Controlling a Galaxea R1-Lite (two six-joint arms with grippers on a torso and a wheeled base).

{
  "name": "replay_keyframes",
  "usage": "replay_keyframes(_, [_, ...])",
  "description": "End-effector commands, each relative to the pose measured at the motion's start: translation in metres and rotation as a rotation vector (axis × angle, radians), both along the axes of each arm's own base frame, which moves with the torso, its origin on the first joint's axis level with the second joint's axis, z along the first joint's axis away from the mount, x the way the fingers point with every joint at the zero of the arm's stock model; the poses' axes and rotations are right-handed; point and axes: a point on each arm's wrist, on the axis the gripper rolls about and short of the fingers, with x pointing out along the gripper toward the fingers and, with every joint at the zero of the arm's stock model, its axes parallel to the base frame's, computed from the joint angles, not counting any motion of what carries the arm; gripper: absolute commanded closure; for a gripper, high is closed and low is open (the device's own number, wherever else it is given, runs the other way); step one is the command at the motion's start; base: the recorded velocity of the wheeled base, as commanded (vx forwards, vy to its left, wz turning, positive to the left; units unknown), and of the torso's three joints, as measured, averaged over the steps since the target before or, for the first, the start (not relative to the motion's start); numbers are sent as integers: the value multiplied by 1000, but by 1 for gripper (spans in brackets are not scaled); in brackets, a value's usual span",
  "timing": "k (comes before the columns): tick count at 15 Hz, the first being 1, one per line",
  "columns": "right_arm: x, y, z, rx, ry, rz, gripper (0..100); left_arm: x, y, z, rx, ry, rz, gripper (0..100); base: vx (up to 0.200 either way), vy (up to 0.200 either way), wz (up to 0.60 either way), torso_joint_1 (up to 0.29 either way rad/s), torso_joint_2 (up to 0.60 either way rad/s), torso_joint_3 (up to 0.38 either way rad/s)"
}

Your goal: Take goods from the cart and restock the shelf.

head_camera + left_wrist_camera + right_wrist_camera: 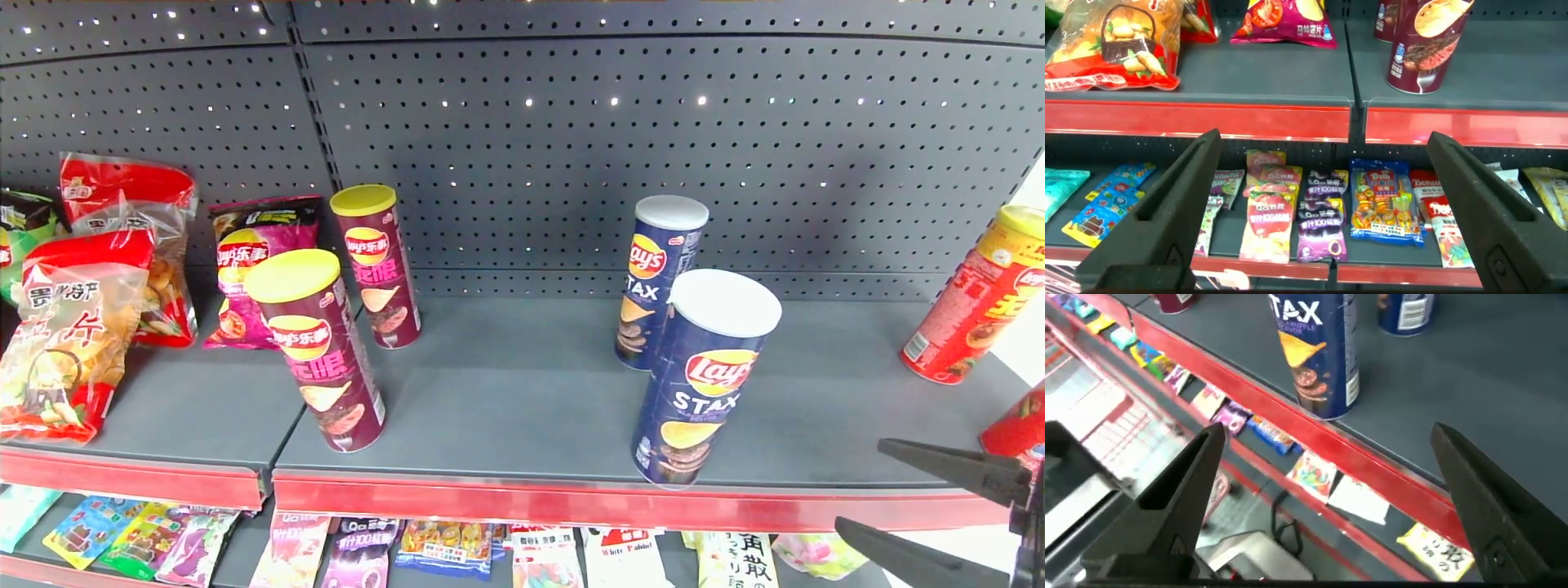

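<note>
On the grey shelf (522,392) two maroon chip cans with yellow lids stand at the left, one near the front (318,351) and one behind (377,265). Two blue cans with white lids stand right of centre, front (702,380) and back (657,282). A red can (976,298) leans at the far right. My right gripper (859,483) is open and empty before the shelf's front lip, right of the front blue can (1319,351); its fingers (1176,498) frame the red lip. My left gripper (1324,139) is open and empty before the red shelf edge (1208,118), below the front maroon can (1422,45).
Snack bags (69,327) fill the shelf's left end, with a purple bag (253,269) left of the back maroon can. The lower shelf holds several candy packs (1323,212). Another red can (1020,425) shows at the right edge. The wire cart (1094,433) sits below, off the shelf front.
</note>
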Motion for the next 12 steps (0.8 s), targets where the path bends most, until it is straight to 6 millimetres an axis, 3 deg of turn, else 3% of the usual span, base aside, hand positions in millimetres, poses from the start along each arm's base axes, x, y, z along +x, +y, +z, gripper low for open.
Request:
replay_keyframes(1, [30,-2,3,16,69,-2,0,0,0,0,0,1,1,0,0,0,0,0,0,0])
replay_keyframes(5, [44,-15,-4,-43,49,39,0,0,0,0,-1,1,1,0,0,0,0,0,0,0])
replay_keyframes(12, [62,-18,-23,-95,-4,333,0,0,0,0,0,1,1,0,0,0,0,0,0,0])
